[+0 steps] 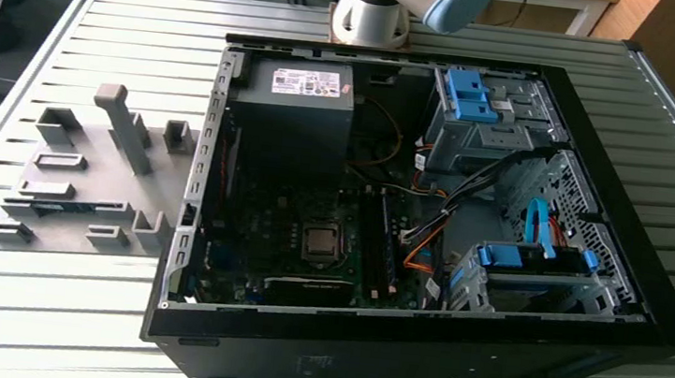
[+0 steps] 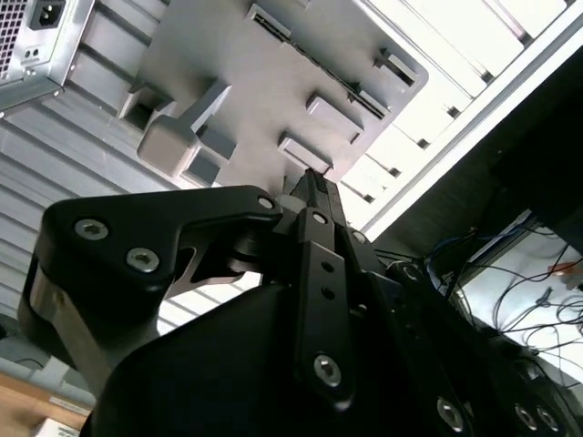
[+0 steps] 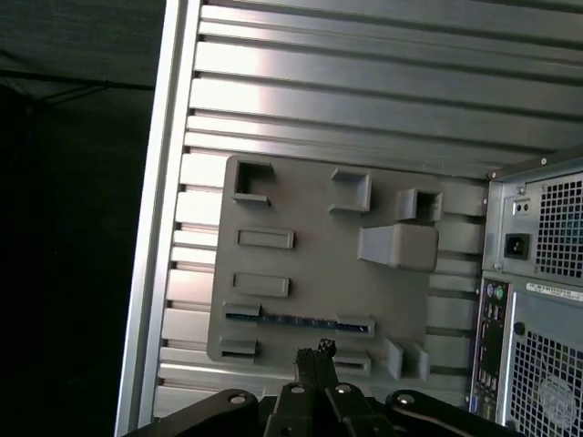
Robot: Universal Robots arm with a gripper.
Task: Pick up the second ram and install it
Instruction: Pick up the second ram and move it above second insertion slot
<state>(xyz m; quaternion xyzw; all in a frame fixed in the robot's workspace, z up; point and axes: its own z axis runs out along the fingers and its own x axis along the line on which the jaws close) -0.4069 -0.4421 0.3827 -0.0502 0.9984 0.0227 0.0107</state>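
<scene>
The claw (image 3: 314,350) hangs over a grey plate (image 3: 310,282) that lies on the metal table (image 1: 143,9). Its two fingers (image 2: 310,196) are pressed together at the tips, and there is nothing between them. In both wrist views the tips come to one thin point.

The second ram (image 3: 296,320) lies on the grey plate. It is a long, thin, blue-green strip, and it sits on its edge between two small grey blocks, one at each end. In the first wrist view the claw tips show just beside the strip, but they do not touch it. In the exterior view the second ram sits near the front of the plate, on the exterior view's left of the computer case (image 1: 421,348).

The plate has more grey blocks on it. One tall block (image 1: 125,124) stands up higher than the others.

The computer case is black and lies open on the table, close beside the plate. Inside it there is a dark power box (image 1: 294,100) with a white sticker, a green board (image 1: 306,242) with a square chip in the middle, and some orange wires (image 1: 420,245). Two bright blue latches (image 1: 467,94) show on the exterior view's right side of the case. The robot arm (image 1: 375,10) stands at the far edge of the table, behind the case
</scene>
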